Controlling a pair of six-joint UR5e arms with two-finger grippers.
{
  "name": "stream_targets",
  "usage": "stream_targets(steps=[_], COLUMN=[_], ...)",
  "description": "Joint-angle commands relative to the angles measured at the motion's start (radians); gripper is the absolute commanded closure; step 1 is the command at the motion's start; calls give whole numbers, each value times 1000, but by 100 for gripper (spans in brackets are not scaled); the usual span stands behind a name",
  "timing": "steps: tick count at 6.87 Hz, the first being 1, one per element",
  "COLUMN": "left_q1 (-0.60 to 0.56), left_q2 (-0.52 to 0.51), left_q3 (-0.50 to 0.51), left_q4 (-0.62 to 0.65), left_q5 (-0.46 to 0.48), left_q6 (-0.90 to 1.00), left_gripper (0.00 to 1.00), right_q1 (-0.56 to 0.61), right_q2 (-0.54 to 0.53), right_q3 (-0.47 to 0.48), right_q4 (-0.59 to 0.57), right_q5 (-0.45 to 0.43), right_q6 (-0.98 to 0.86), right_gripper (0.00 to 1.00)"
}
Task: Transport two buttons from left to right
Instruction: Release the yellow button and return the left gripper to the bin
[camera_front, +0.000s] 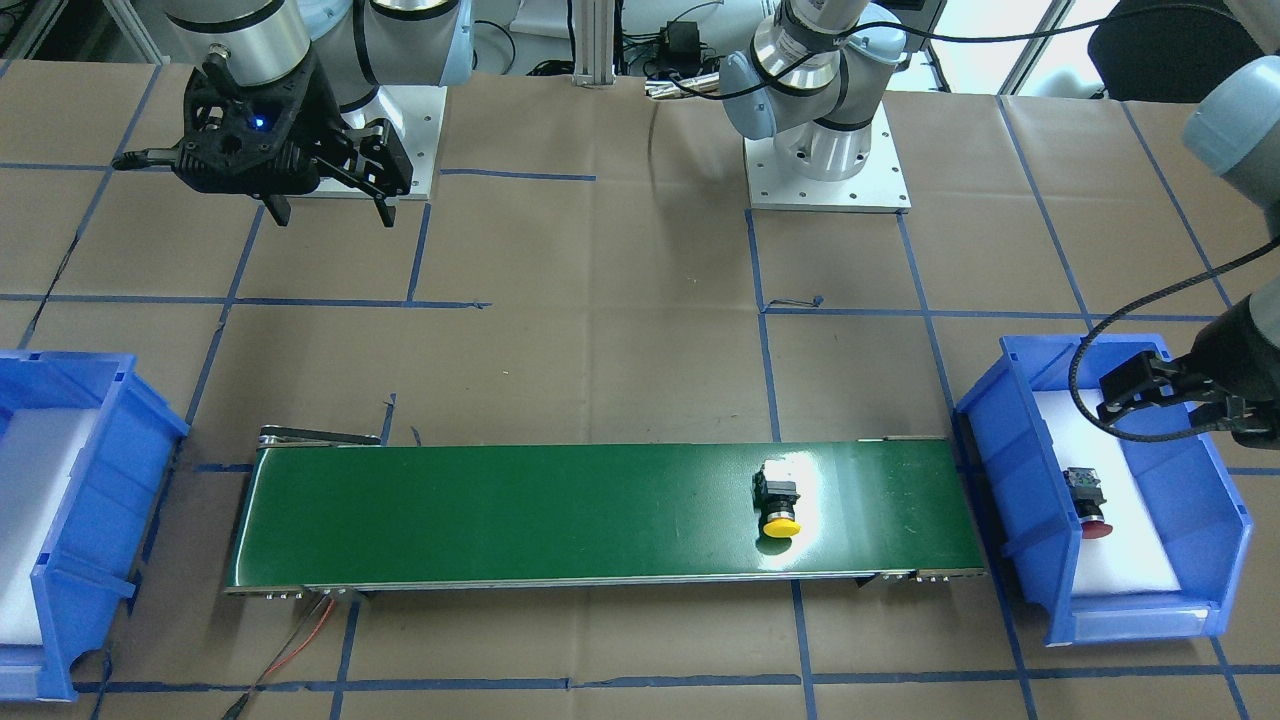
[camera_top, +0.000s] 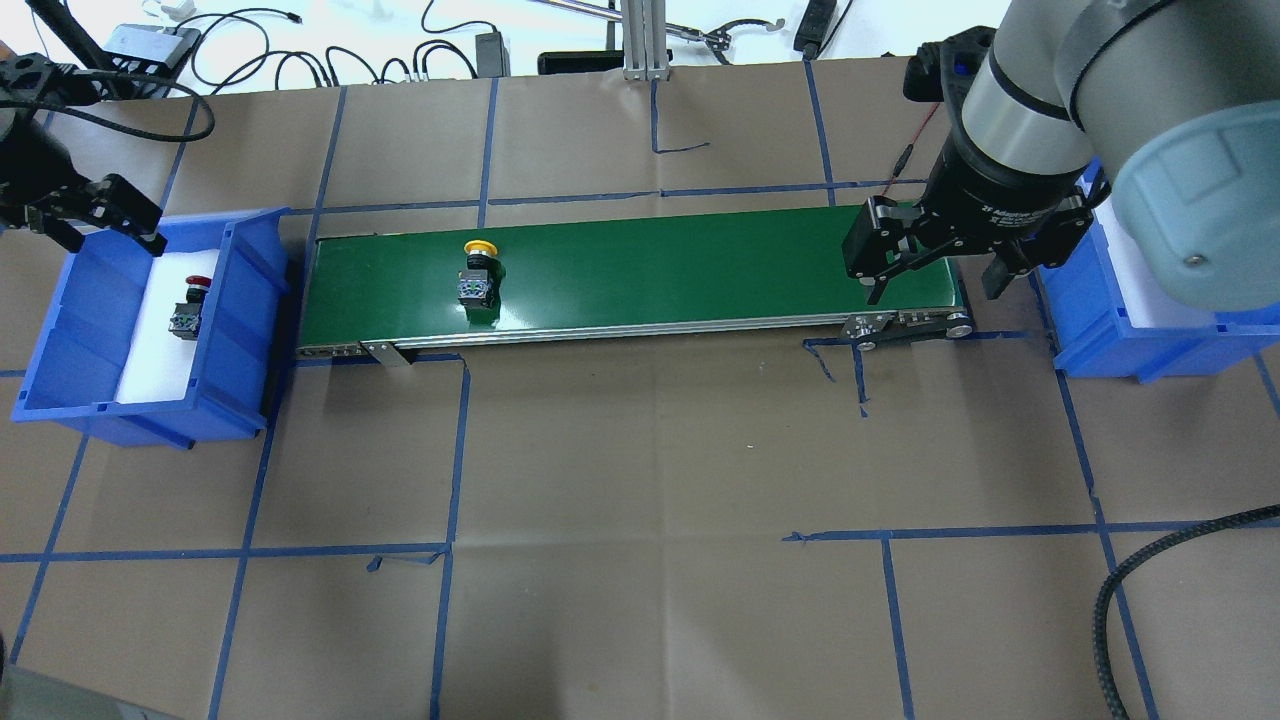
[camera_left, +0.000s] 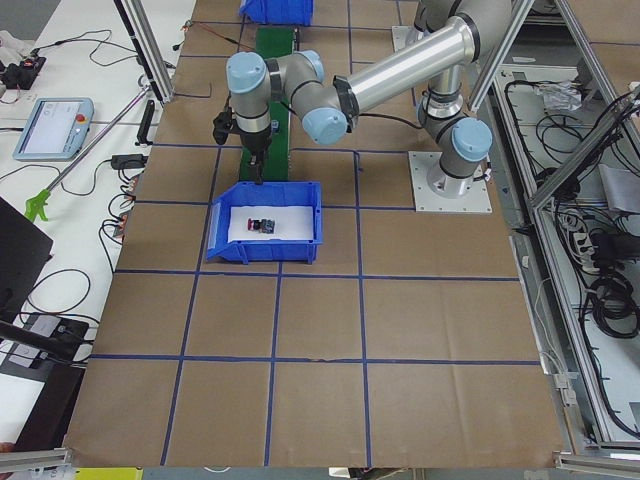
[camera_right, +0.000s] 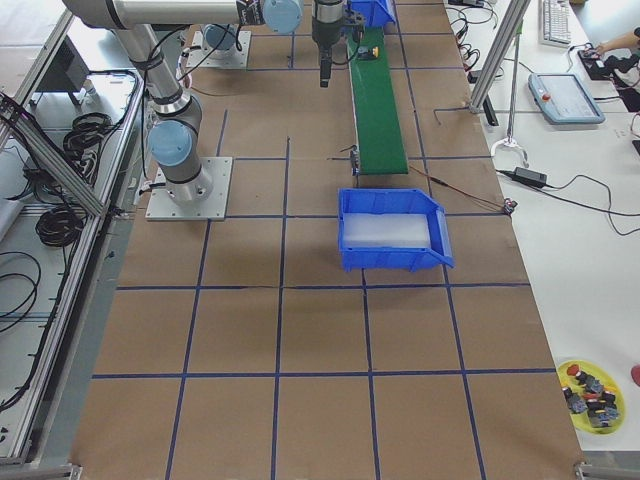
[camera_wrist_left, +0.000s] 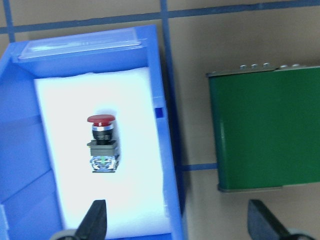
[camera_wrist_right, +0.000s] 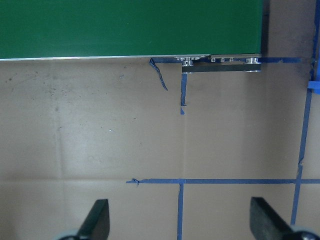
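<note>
Counter (camera_top: 640, 600), papered brown and lined in blue, fills the lower half of the overhead frame. Farther up, at mid left, the blue plastic bin with a white foam liner (camera_top: 130, 415) holds the red-capped push-button switch (camera_top: 189, 306), lying on its side. Just right of that bin runs the long green conveyor belt (camera_top: 700, 275), with the yellow-capped push-button switch (camera_top: 478, 272) lying near its left end. The left tool (camera_wrist_left: 178, 222) hangs above the red switch's bin, fingers spread and holding nothing. The right tool (camera_top: 937, 290), likewise spread and unloaded, hovers at the belt's right end beside the second blue bin (camera_top: 1100, 350). By my reading the task is early: yellow is on the belt but undelivered, red is not yet picked up, and neither has reached the right-hand bin.
</note>
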Motion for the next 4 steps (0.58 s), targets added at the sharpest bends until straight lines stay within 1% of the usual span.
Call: stream_targets(steps=[1,4], left_q1=[37,29], left_q2=[-38,-130], left_q3=[-20,-21], left_q4=[46,158], left_q5=[-6,-15], left_q6=[41,38], left_gripper=[1,3], right_q1=[0,1], right_q2=[-7,-13], right_q3=[-2,0], right_q4=[-1,0], right_q5=[-1,0], right_q6=[0,0], right_gripper=[0,0])
